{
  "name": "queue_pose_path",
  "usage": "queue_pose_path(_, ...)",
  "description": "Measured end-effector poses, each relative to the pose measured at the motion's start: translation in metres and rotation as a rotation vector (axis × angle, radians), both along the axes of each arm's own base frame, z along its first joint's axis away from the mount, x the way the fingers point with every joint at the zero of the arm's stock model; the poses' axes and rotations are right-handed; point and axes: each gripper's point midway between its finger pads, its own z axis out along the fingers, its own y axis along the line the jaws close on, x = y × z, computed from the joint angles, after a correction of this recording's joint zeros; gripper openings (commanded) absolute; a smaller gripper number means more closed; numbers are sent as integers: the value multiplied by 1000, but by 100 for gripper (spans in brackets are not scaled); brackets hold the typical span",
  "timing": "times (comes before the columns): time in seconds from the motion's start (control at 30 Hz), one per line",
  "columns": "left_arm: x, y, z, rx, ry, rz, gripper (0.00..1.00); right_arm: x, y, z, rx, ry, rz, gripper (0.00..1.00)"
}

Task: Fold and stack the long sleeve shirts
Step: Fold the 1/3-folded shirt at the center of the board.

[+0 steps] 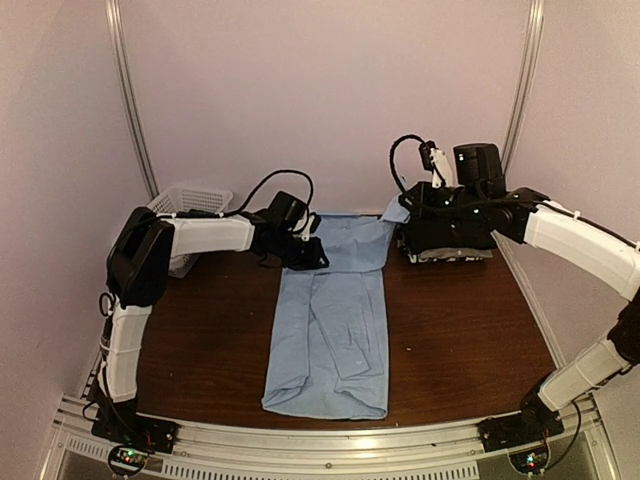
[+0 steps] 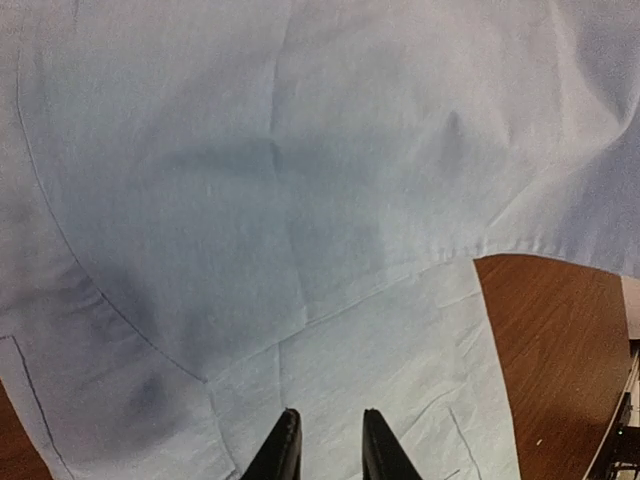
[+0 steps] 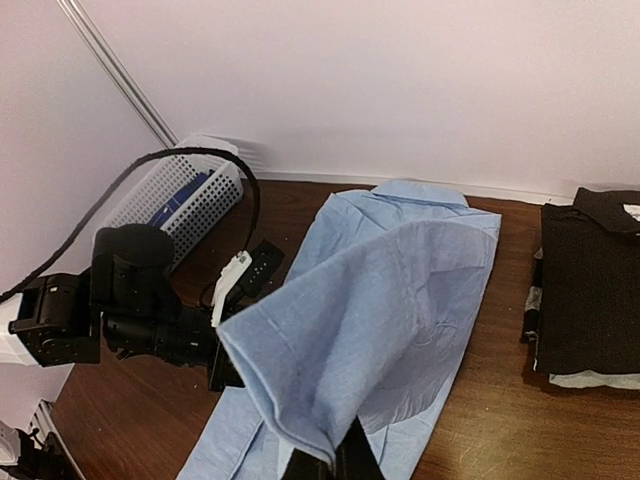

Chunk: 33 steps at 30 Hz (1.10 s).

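Right gripper (image 3: 335, 462) pinched on a lifted edge of the light blue cloth button-up shirt (image 1: 335, 320), which lies lengthwise on the brown wooden table (image 1: 200, 340) | left gripper (image 2: 327, 445) slightly parted over its shoulder, gripping nothing | risk: if you pull fast, the unpinned body likely drags and skews your fold.

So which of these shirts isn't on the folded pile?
The light blue shirt: it lies stretched out mid-table, one part lifted by the right gripper, while the black shirt tops the pile at the far right.
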Motion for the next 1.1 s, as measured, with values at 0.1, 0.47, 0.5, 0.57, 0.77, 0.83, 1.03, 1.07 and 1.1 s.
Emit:
queue_pose_path(0.1,16,-8,32,-62,-67,16,23,3,4,4,10,-2,9,0)
queue_pose_path(0.47,96,-33,56,-247,-164,155,22,3,25,28,75,-20,89,0)
queue_pose_path(0.5,98,-35,44,-252,-143,169,22,3,27,30,83,-23,97,0)
queue_pose_path(0.57,100,-36,15,-252,-92,197,22,4,32,36,94,-31,108,0)
queue_pose_path(0.77,101,-38,-35,-258,-1,255,25,9,44,47,114,-47,126,0)
queue_pose_path(0.83,105,-42,-34,-275,-5,261,26,9,52,48,115,-47,141,0)
queue_pose_path(1.03,119,-53,-6,-350,-52,259,25,1,75,41,107,-28,190,0)
queue_pose_path(1.07,120,-54,-3,-360,-58,257,25,-1,77,40,104,-24,194,0)
queue_pose_path(1.1,120,-54,-3,-365,-61,257,25,-3,78,38,101,-19,197,0)
